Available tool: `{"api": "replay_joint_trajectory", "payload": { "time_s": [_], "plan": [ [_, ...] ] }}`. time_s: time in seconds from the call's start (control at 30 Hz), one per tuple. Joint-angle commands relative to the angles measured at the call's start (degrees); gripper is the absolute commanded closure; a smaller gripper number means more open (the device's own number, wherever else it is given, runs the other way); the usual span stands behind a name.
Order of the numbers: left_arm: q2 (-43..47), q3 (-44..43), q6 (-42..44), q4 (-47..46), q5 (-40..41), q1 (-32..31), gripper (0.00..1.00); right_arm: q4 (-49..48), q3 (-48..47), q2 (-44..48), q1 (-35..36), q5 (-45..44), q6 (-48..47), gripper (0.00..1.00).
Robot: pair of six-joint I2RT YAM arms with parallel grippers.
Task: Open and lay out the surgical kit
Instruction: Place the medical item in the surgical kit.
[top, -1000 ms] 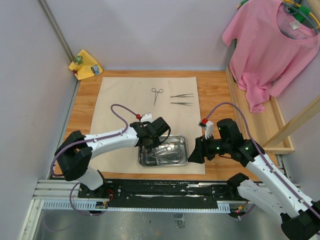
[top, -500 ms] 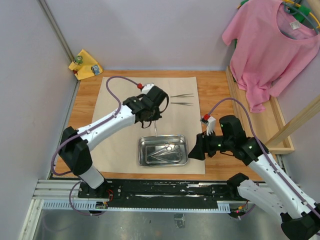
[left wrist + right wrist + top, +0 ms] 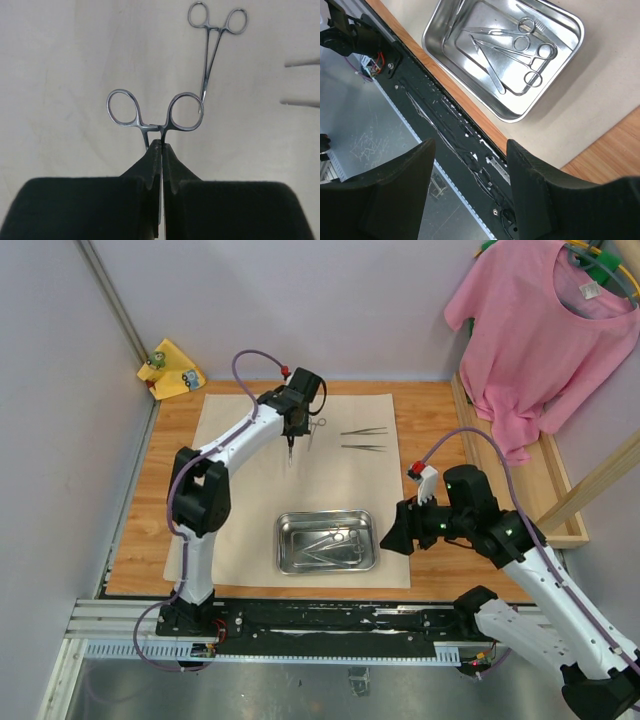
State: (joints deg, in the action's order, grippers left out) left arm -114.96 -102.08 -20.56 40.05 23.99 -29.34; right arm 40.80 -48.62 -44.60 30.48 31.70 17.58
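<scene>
The beige cloth wrap [image 3: 240, 470] lies spread flat on the table. Near its front edge sits the steel tray [image 3: 326, 569], holding two ring-handled forceps [image 3: 530, 50] and slim tweezers [image 3: 487, 62]. At the far end of the cloth my left gripper [image 3: 292, 432] is shut on the shanks of a forceps [image 3: 144, 131]. Its rings point away from the fingers, and it hangs just above the cloth. Another forceps [image 3: 314, 430] lies just to the right, and two tweezers [image 3: 364, 440] lie beyond that. My right gripper [image 3: 395, 535] hovers open and empty beside the tray's right end.
A pink T-shirt [image 3: 540, 330] hangs at the back right over a wooden rail [image 3: 545, 490]. A small yellow cloth [image 3: 172, 370] sits in the back left corner. The black rail [image 3: 420, 100] holding the arm bases runs along the table's near edge.
My left gripper rose from the tray with a forceps and carried it to the far end of the cloth, next to the forceps lying there. The right arm barely moved.
</scene>
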Motion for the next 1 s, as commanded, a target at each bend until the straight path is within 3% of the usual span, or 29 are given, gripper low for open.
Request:
{"api": "replay_joint_trajectory", "payload": {
  "time_s": [0.0,0.27,0.53,0.97],
  "plan": [
    [-6.3,-6.0,6.4,-2.1,0.2,1.3,1.0,2.6,-2.1,0.0,0.2,-4.3,-2.3,0.4],
    [-14.5,-15.1,9.8,-2.5,-4.4,7.4,1.0,1.2,-2.1,-2.7,-0.1,-6.4,-2.1,0.39],
    [-23.8,-26.1,12.7,0.1,-7.2,8.6,1.0,-3.4,0.3,-6.6,-0.5,-5.6,-0.8,0.39],
    [-29.7,-30.1,12.8,0.1,-8.3,10.0,0.99,-7.3,1.9,-11.7,-1.0,-4.1,-0.5,0.4]
  ]
}}
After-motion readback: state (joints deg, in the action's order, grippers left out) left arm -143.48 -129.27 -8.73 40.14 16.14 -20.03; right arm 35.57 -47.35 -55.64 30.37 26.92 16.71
